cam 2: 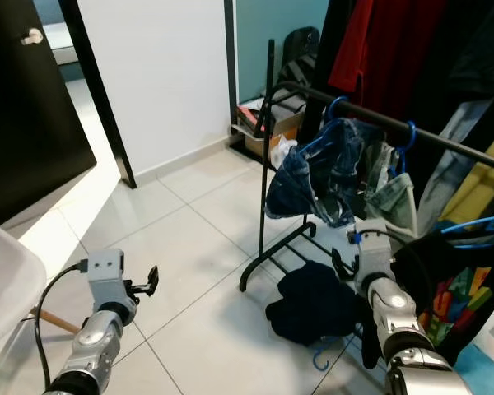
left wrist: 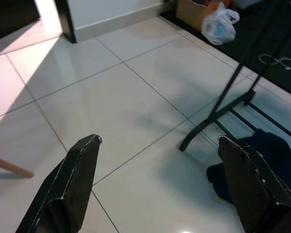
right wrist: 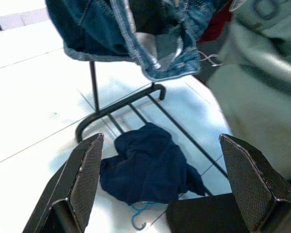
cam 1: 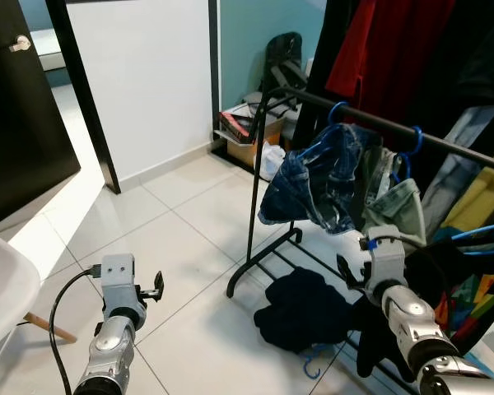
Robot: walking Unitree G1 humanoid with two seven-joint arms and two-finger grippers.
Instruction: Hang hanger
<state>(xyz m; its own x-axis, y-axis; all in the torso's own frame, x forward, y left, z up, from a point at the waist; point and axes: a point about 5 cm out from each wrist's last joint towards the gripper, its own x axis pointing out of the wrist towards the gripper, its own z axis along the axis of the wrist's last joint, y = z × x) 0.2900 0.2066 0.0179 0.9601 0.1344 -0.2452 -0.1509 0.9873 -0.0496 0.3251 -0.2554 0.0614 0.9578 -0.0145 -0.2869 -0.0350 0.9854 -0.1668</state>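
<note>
Right gripper (right wrist: 160, 187) wide open, empty, low beside rack. Left gripper (left wrist: 160, 189) open, empty, over bare tile.

Blue hanger (right wrist: 139, 216) on floor tiles (cam 1: 173, 222), half under dark navy garment (cam 1: 303, 309) at clothes rack (cam 1: 255, 197) foot.

Likely light, stiff, slippery plastic; garment soft, draggy. Best grasp at exposed hook or neck.

Glossy tiles; crowded rail (cam 1: 395, 127), little free space.

You are looking at a white plastic bag (cam 1: 270, 159) sitting by a cardboard box (cam 1: 249, 133) near the black clothes rack.

Setting: home, bedroom or laundry corner. Evidence: black clothes rack (cam 1: 370, 123) hung with garments, dark garment (cam 1: 305, 309) dropped on white tiled floor (cam 1: 181, 239), dark door (cam 1: 20, 107).
</note>
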